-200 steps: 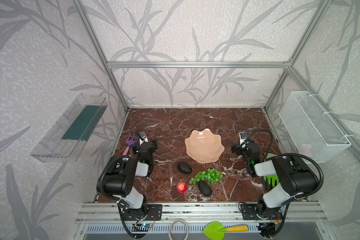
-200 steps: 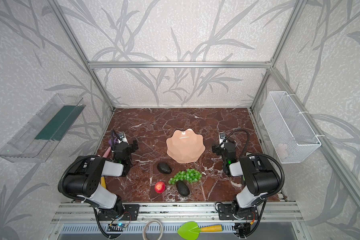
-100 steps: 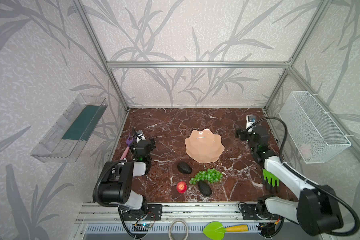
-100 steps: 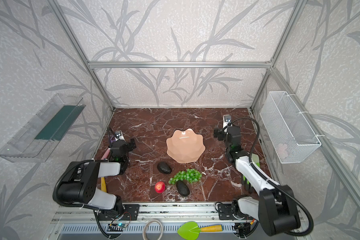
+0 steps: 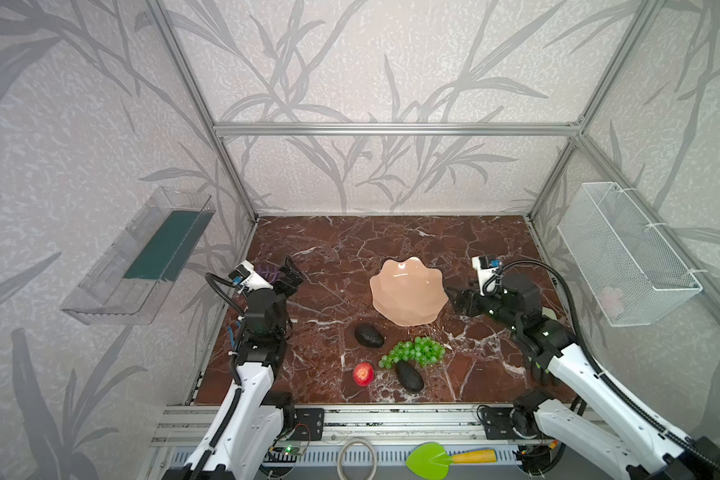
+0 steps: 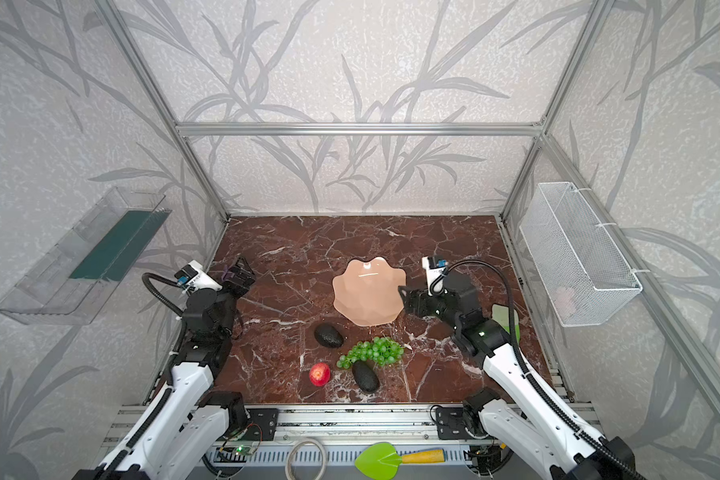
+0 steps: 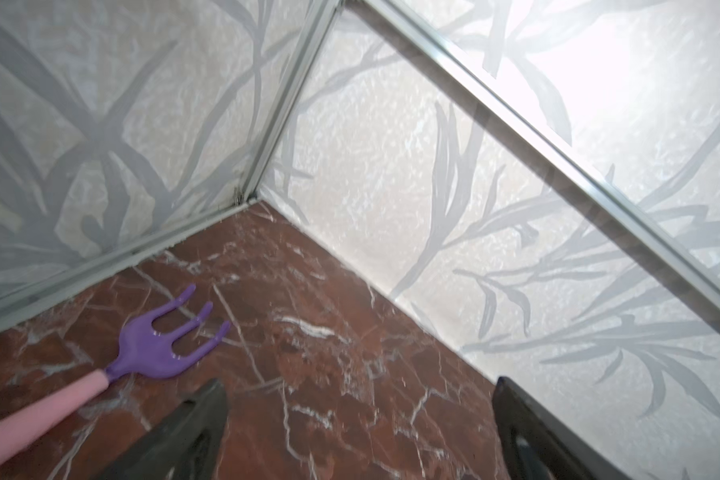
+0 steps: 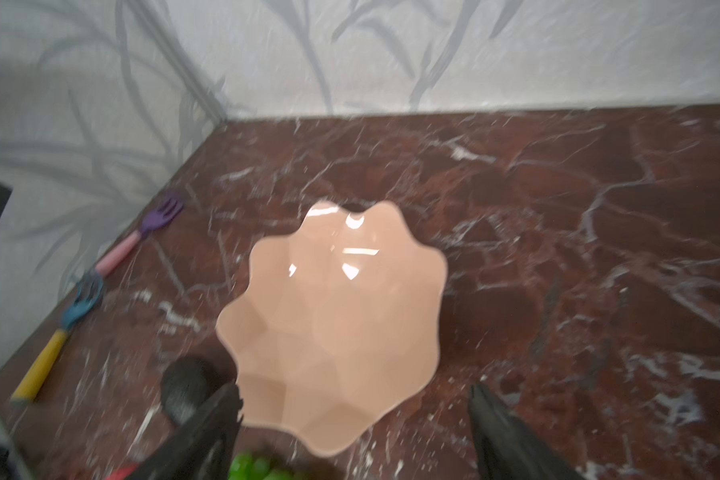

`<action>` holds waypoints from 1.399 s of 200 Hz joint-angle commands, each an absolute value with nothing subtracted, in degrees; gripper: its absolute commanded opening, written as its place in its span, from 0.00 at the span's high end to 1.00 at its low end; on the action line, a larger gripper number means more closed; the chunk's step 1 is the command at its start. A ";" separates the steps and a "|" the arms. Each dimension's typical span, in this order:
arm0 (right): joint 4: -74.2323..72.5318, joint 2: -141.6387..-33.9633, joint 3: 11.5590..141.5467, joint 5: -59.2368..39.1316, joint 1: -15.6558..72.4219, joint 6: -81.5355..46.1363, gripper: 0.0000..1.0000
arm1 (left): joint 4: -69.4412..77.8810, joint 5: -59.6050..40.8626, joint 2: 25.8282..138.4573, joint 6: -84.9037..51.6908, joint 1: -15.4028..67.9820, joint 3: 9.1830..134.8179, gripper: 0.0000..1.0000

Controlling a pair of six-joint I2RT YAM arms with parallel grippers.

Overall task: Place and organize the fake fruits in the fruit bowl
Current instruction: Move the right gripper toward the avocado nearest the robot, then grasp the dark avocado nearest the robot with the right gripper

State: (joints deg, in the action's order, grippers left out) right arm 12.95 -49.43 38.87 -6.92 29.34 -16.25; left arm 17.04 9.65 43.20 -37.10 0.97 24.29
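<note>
Purple fork (image 7: 154, 345) near left end effector (image 7: 360, 384), spread, empty; right end effector (image 8: 355, 390) spread, empty, beside fruit bowl (image 8: 333, 311).

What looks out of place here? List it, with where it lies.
Nothing is spilled or damaged. The fruit bowl stands upright and empty. Strays: a purple toy fork lies at the table's left edge, and a green spade lies off it, at the front.

We see a robot lab test cell: an aluminium frame (image 5: 393, 129) with leaf-patterned wall panels (image 5: 391, 62) boxes in a marble-look tabletop (image 5: 350, 249).
</note>
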 commanded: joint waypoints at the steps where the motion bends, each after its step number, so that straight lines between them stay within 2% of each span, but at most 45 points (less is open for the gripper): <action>1: 29.99 -47.20 40.15 -1.01 38.60 -17.42 0.18 | 3.86 5.54 40.40 -40.36 0.88 27.96 0.01; 33: 32.52 -45.21 36.00 6.00 54.83 -25.74 0.22 | -0.38 4.84 36.71 -40.09 0.81 27.65 0.01; 60: 30.47 -50.21 35.48 10.16 66.87 -30.94 0.24 | -1.72 4.92 35.77 -39.90 0.88 27.63 0.01; 108: 24.56 -66.20 39.26 11.44 76.09 -34.63 0.24 | -3.15 5.39 35.43 -39.73 0.88 28.05 0.01; 161: 18.79 -77.92 42.19 11.53 79.30 -39.18 0.25 | -3.53 6.42 33.67 -39.81 0.87 27.26 0.01; 196: 17.87 -80.32 42.66 11.55 79.51 -40.56 0.37 | -3.71 6.77 33.66 -39.81 0.88 26.99 0.01; 224: 21.82 -77.11 43.43 13.23 79.71 -40.56 0.50 | -3.78 7.09 33.43 -40.12 0.83 26.74 0.01; 259: 28.84 -68.30 45.41 18.87 79.50 -39.55 0.53 | -4.26 7.13 33.40 -40.34 0.88 26.55 0.01; 280: 29.96 -62.87 46.61 18.39 73.78 -36.88 0.54 | -7.93 8.12 33.65 -41.17 0.87 27.95 0.01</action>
